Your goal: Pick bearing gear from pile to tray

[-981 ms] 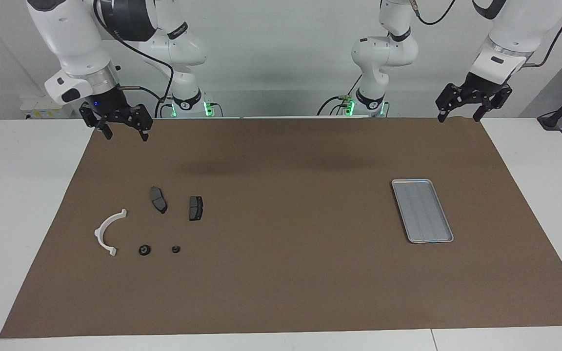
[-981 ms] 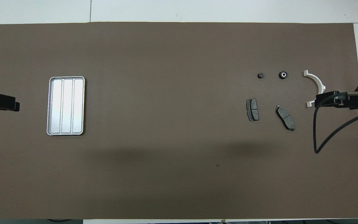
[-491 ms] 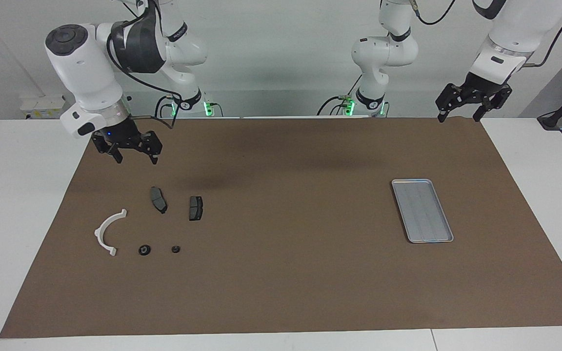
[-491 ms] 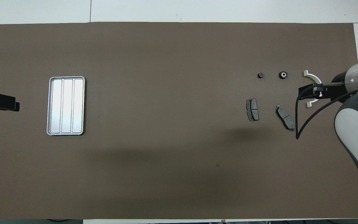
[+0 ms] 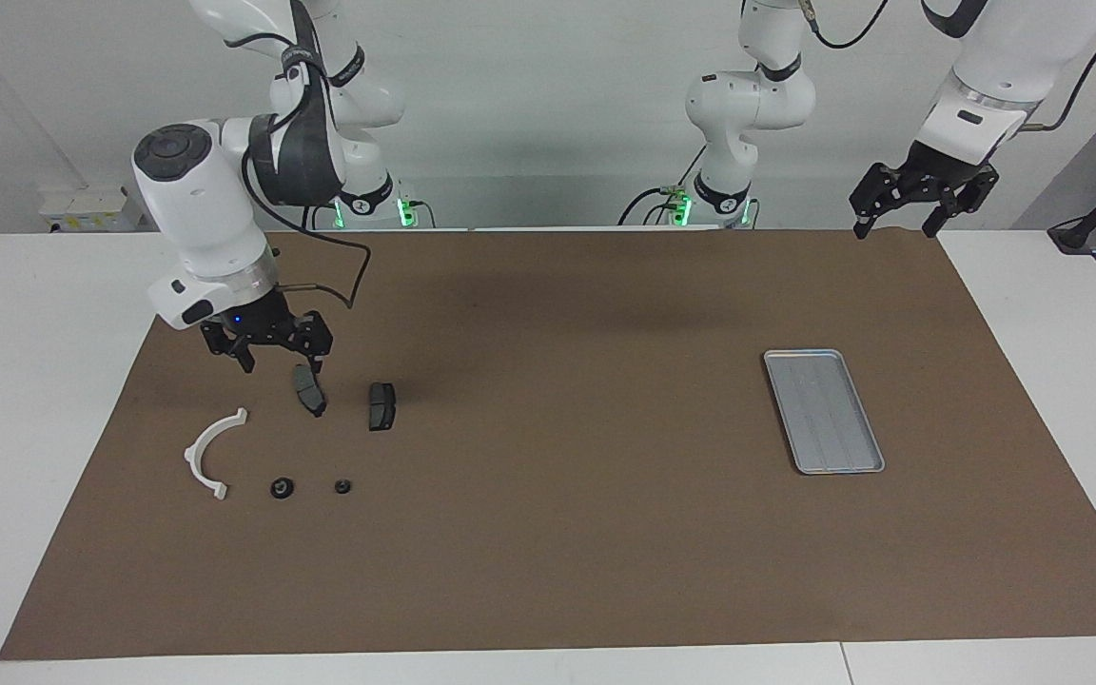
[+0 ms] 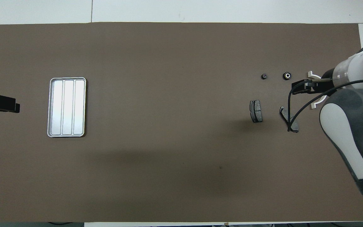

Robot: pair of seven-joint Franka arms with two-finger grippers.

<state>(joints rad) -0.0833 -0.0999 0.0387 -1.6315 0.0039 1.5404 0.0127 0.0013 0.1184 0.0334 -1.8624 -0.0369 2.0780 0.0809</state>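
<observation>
The pile lies at the right arm's end of the brown mat: a white curved arc (image 5: pixel 210 452), two dark grey brake pads (image 5: pixel 309 390) (image 5: pixel 381 406), and two small black round pieces (image 5: pixel 283 488) (image 5: pixel 342 487). The larger round piece (image 6: pixel 287 75) has a light centre, and the smaller one (image 6: pixel 264 76) lies beside it. My right gripper (image 5: pixel 280 364) is open and empty, well above the pile. In the overhead view the right gripper (image 6: pixel 301 85) covers part of the arc (image 6: pixel 313 75). The silver tray (image 5: pixel 824 411) holds nothing. My left gripper (image 5: pixel 895 228) waits, open.
The brown mat (image 5: pixel 557 533) covers most of the white table. The tray (image 6: pixel 66 107) lies at the left arm's end, with the left gripper (image 6: pixel 11 107) beside it. The right arm's cable (image 6: pixel 290 110) hangs over one brake pad (image 6: pixel 294 127).
My right arm has swung down and out from the mat's robot-side edge to well above the pile. The left arm and all parts have not moved.
</observation>
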